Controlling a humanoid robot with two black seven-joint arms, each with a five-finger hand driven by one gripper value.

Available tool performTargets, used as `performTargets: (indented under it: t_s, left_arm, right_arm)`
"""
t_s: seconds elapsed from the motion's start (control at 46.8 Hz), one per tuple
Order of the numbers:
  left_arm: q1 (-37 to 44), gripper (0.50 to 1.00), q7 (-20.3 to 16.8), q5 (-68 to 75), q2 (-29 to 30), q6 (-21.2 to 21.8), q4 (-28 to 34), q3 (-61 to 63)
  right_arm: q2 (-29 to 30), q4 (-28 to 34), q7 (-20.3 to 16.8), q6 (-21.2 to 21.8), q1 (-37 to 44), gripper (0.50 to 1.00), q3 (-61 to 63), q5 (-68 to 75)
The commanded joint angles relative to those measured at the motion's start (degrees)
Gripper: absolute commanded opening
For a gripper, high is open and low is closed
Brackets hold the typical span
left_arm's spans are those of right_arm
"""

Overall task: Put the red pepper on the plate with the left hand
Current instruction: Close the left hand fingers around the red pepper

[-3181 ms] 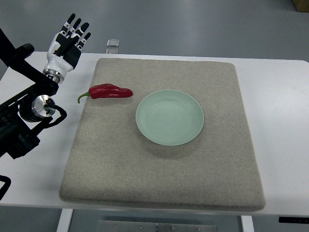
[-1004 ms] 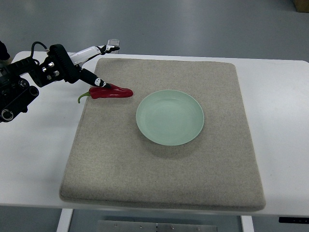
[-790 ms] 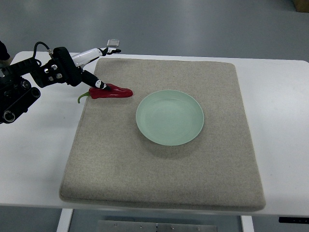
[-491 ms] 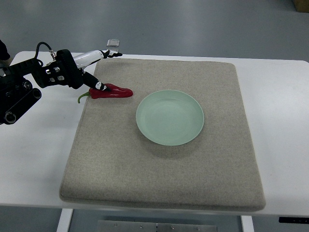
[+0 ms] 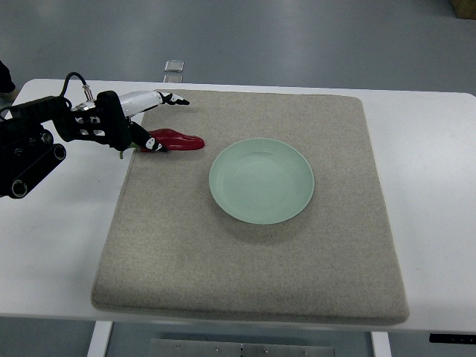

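Pepper (image 5: 177, 140) on mat (image 5: 253, 253), just left of plate (image 5: 261, 180), not yet lifted. Your left robot hand (image 5: 145, 123) at pepper's stem end, left of plate: fingers spread, one finger (image 5: 165, 98) stretched beyond pepper, lower ones touching it, no closed grip visible. Risk: closing on tapered stem, pepper may roll or slip out. Watch you don't nudge it away from plate.

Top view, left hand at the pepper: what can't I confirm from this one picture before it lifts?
- The stem end of the red pepper: covered by the left hand.
- Whether the hand's lower fingers clamp the pepper or only touch it: the contact is too small to read from the top view.
- The small object beyond the mat: too small to identify.
- The right hand: outside the picture.
- The plate shows fully.
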Motion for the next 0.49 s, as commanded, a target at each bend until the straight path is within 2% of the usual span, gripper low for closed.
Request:
performTargets:
  t_s: [0.0,0.47]
  left_arm:
    - [-0.06,0.881,0.0,0.1,0.08,0.85,0.0,0.67]
    - [-0.41,0.825,-0.09,0.46,0.35,1.29,0.09,1.55]
  right_arm:
    - [0.0,0.0,0.0,0.0,0.0,0.928,0.0,0.0]
    - [0.0,0.0,0.0,0.0,0.0,0.928,0.0,0.0]
